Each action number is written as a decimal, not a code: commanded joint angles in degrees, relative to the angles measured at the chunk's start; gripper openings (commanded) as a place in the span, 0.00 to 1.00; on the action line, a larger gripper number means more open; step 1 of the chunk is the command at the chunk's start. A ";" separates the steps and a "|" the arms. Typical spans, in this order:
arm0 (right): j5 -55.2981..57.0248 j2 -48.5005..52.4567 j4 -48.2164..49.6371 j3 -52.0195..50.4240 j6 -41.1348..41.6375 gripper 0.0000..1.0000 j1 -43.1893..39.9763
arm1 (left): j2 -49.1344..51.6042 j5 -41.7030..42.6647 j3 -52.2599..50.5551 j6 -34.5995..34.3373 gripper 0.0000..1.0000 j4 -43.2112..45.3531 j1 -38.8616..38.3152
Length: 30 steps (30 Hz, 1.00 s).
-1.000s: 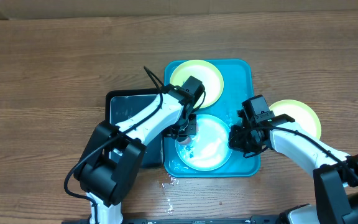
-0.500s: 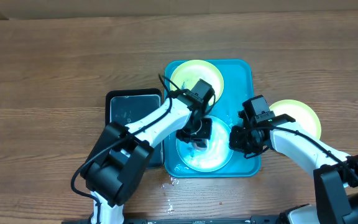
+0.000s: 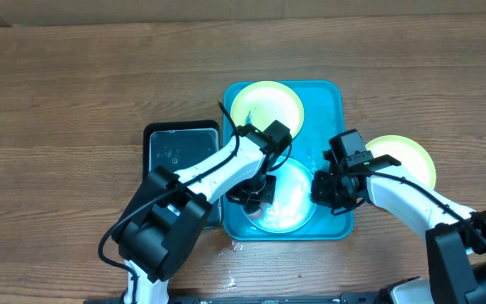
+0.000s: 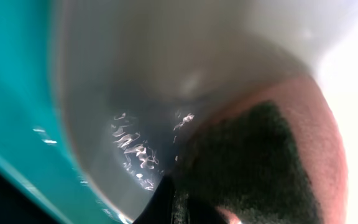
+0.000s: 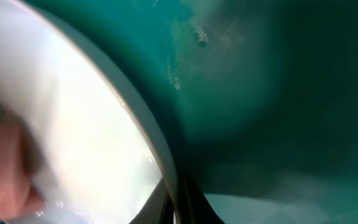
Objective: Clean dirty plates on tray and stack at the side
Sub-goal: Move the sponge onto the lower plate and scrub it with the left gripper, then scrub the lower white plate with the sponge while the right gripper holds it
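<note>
The turquoise tray holds a yellow-green plate at its far end and a light blue plate at its near end. A second yellow-green plate lies on the table to the right of the tray. My left gripper is shut on a pink sponge with a dark scrub face and presses it on the wet blue plate. My right gripper is shut on that plate's right rim, over the tray floor.
A smaller black tray with water in it sits against the turquoise tray's left side. Water drops lie on the wood by the tray's near left corner. Both arms cross the table's near half.
My left gripper has swept the sponge across the blue plate, from its left edge to its far middle, then back to its near left. The right gripper has stayed on the rim.
</note>
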 commanded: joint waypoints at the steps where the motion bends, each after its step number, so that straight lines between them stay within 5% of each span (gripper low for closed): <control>1: 3.63 0.52 -0.70 -1.44 0.48 0.07 0.17 | 2.03 -20.74 -0.70 -0.59 0.04 2.34 2.86; 6: 3.65 0.52 -0.70 -1.44 0.48 0.07 0.17 | 2.03 -15.78 1.86 -0.59 0.04 2.58 7.41; 13: 3.65 0.52 -0.68 -1.44 0.48 0.07 0.17 | 2.38 10.47 2.12 0.33 0.04 10.99 9.40; 18: 3.65 0.52 -0.68 -1.44 0.48 0.07 0.17 | 4.15 21.35 2.08 1.22 0.04 17.79 5.40; 30: 3.65 0.52 -0.72 -1.44 0.48 0.06 0.17 | 6.43 25.79 2.10 3.37 0.04 14.86 0.20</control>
